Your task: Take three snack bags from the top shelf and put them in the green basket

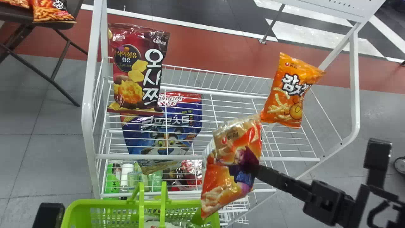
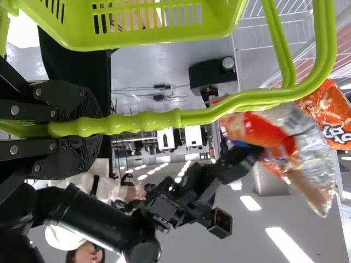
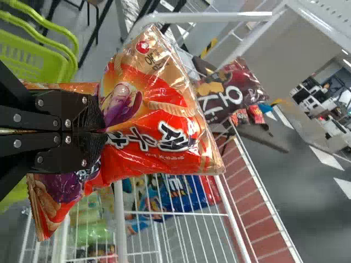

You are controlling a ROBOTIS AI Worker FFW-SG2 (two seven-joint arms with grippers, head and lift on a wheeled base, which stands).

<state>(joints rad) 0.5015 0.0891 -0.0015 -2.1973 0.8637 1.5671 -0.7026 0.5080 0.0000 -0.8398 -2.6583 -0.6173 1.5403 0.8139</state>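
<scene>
My right gripper (image 1: 253,167) is shut on an orange-red snack bag (image 1: 227,177), held in front of the rack's right half, its lower end near the basket's right rim. In the right wrist view the right gripper (image 3: 104,129) pinches the crumpled middle of that snack bag (image 3: 159,115). The green basket (image 1: 104,202) is at the bottom of the head view, with wrappers inside. My left gripper (image 1: 49,215) is at its left; in the left wrist view the left gripper (image 2: 93,126) is shut on the basket's handle (image 2: 142,120). On the top shelf stand a dark red bag (image 1: 136,69) and an orange bag (image 1: 288,91).
The white wire rack (image 1: 87,110) has posts on both sides. A blue cereal bag (image 1: 161,133) lies on a lower level, with green and red packages below. A dark table (image 1: 19,15) with snack bags stands behind at the left.
</scene>
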